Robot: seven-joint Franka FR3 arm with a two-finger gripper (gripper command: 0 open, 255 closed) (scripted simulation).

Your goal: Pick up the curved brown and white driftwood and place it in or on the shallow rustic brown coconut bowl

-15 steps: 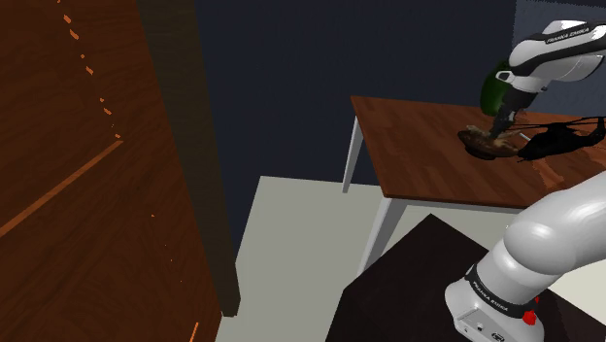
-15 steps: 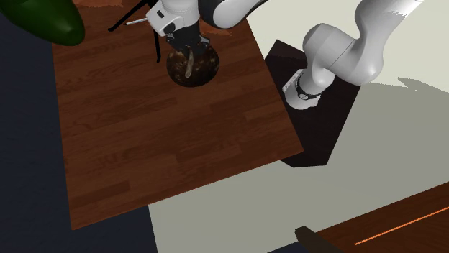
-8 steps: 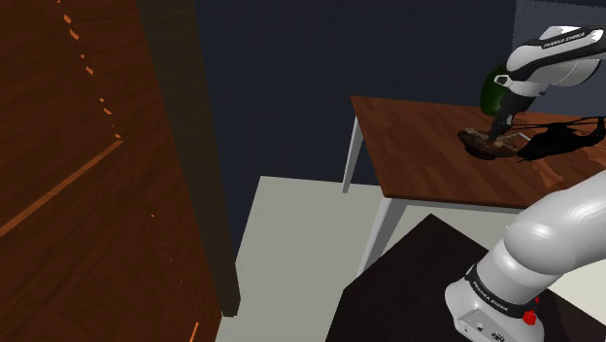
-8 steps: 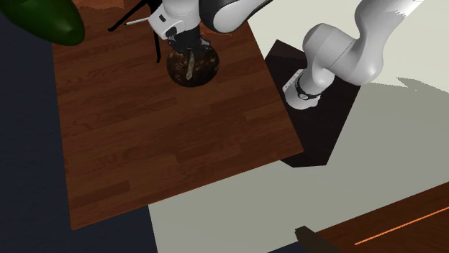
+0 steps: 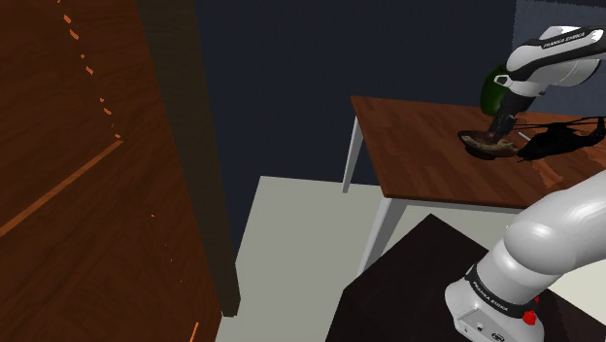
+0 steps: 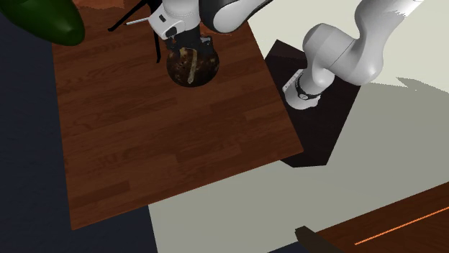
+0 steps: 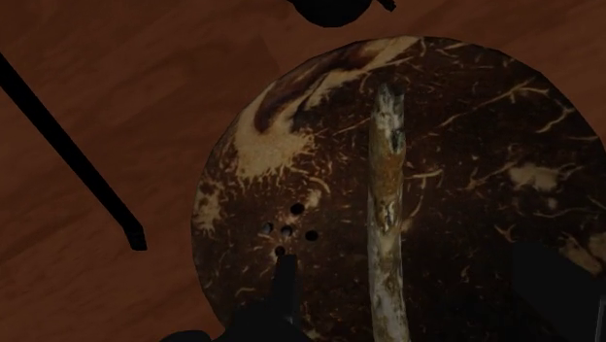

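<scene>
Between the spread jaws, touching neither of them, the driftwood lies lengthwise inside the coconut bowl. It is a slim pale-and-brown stick running from close under the jaws out toward the bowl's far rim. The 2 jaws stand well apart, 1 on each side of the stick, and grip nothing. The bowl is dark brown with pale streaks and a small cluster of holes near 1 jaw. It sits directly below the jaws on the reddish-brown wooden table. In the second exterior view the driftwood lies across the bowl just under the jaws, and the white arm bends over from the dark stand. Beyond the jaws, well apart from the bowl, a glossy green object shows by the table. In the shoulder view the jaws hang just above the bowl, with the green object behind them.
</scene>
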